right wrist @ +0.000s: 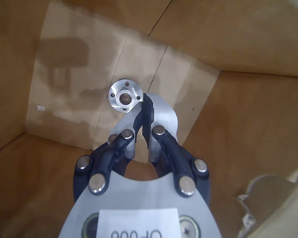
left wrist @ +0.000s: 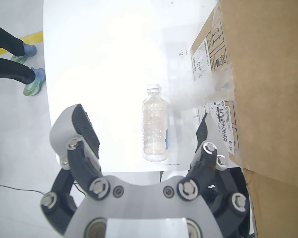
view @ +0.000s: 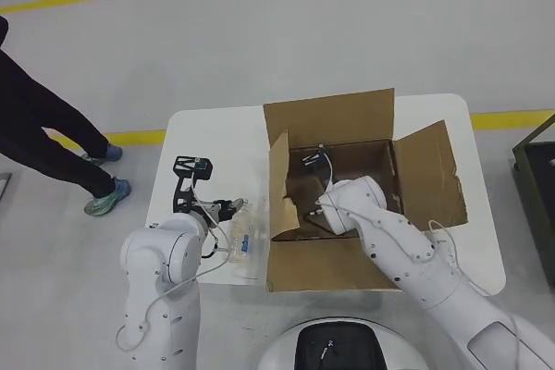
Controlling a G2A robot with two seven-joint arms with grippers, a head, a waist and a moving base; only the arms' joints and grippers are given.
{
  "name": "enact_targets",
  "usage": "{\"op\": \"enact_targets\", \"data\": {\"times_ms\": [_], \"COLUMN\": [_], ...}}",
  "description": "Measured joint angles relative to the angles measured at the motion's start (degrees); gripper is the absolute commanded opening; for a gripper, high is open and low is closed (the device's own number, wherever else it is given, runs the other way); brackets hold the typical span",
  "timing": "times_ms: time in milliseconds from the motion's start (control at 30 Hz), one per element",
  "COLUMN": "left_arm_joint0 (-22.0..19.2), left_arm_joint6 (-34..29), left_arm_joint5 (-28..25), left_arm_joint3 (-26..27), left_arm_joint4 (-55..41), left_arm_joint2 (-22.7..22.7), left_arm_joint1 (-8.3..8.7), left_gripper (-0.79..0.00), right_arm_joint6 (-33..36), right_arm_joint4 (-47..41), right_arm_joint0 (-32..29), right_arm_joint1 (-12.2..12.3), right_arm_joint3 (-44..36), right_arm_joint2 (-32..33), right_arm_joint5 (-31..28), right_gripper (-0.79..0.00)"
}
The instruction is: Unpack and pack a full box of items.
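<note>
Black-padded left claw [left wrist: 142, 113]: spread wide, holding nothing, hanging over the white table [left wrist: 102, 38]. Directly beneath it, within the span of its pads, a clear bottle [left wrist: 154, 125] lies on its side with its white cap pointing away from the claw. It is judged already unpacked, and lined up for a grasp across its body. Just beyond one pad: outer wall of the cardboard box [left wrist: 262, 75]. Right claw [right wrist: 145, 100]: down inside the box, pads pressed almost together, holding nothing, apparently reaching for a metal flange [right wrist: 125, 98] just beyond its tips, likely to lift it out. Beyond the flange: box floor, then cardboard walls.
</note>
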State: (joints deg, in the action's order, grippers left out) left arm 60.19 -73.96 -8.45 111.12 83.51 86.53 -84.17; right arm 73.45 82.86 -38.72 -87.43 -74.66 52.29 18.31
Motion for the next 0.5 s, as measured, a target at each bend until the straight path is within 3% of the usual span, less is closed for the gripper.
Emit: {"op": "enact_targets", "data": {"times_ms": [300,500], "left_arm_joint0": [0.0,0.0], "left_arm_joint6": [0.0,0.0], "left_arm_joint5": [0.0,0.0], "left_arm_joint3": [0.0,0.0], "left_arm_joint4": [0.0,0.0], "left_arm_joint2": [0.0,0.0], "left_arm_joint1": [0.00,0.00], "left_gripper": [0.000,0.000], "right_arm_joint6": [-0.8,-2.6], "right_arm_joint4": [-0.4,0.3], "right_arm_joint0": [0.1,-1.1], "right_arm_joint1": [-0.2,0.0], "right_arm_joint3": [0.0,0.2], "right_arm_joint2": [0.1,1.0], "right_arm_joint5": [0.2,-1.7], "right_gripper": [-0.785,-0.499]}}
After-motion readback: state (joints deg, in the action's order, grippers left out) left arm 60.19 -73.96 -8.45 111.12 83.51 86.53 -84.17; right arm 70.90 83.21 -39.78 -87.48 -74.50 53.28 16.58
